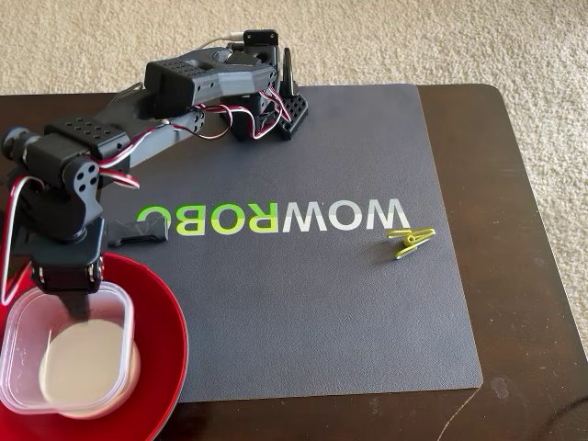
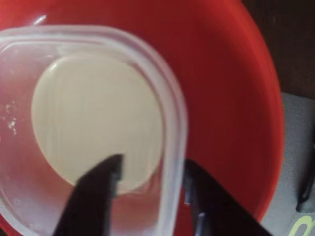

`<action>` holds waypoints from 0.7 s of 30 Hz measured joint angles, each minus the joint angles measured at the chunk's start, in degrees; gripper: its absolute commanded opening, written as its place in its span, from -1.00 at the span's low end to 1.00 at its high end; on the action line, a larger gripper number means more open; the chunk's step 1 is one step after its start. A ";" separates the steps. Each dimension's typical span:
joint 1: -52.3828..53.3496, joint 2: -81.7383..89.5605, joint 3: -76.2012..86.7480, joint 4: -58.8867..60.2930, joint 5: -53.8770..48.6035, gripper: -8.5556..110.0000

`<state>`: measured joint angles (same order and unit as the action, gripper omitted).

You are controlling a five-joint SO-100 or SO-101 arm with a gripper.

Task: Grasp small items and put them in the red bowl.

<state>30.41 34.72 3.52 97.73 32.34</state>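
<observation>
The red bowl (image 1: 170,335) (image 2: 231,98) sits at the lower left of the fixed view, half on the mat. In it rests the clear square tub (image 1: 23,354) (image 2: 170,113). The small white bowl (image 1: 87,367) (image 2: 93,118) shows through the tub and seems to lie under it. My gripper (image 1: 69,299) (image 2: 150,184) hangs over the tub and straddles its far wall. Its jaws are apart, with a gap between one finger (image 2: 96,189) and the wall. The yellow-green clothespin (image 1: 411,241) lies on the mat at the right. A black oblong piece (image 1: 138,236) (image 2: 306,189), likely the clip, lies by the bowl.
A dark grey mat (image 1: 322,312) with WOWROBO lettering covers most of the dark wooden table (image 1: 514,230). The arm's base (image 1: 262,92) stands at the mat's far edge. Beige carpet surrounds the table.
</observation>
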 measured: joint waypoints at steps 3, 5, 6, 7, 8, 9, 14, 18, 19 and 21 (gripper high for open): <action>0.00 3.69 1.41 0.00 -1.32 -0.19; 0.00 10.90 4.75 0.00 -1.93 -0.18; -0.09 15.21 6.77 0.00 -2.29 -0.18; -0.35 19.60 9.40 0.00 -2.64 -0.18; -0.88 24.61 12.83 0.00 -2.90 -0.18; -1.58 29.88 16.88 0.00 -3.08 -0.18; -3.87 59.24 46.58 -0.09 -0.70 -0.20; 4.57 77.08 76.99 -6.50 8.17 -0.25; 7.82 79.28 84.20 -9.76 11.07 -0.25; 13.80 80.86 97.12 -16.70 16.61 -0.25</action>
<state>44.21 115.58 100.63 81.04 48.96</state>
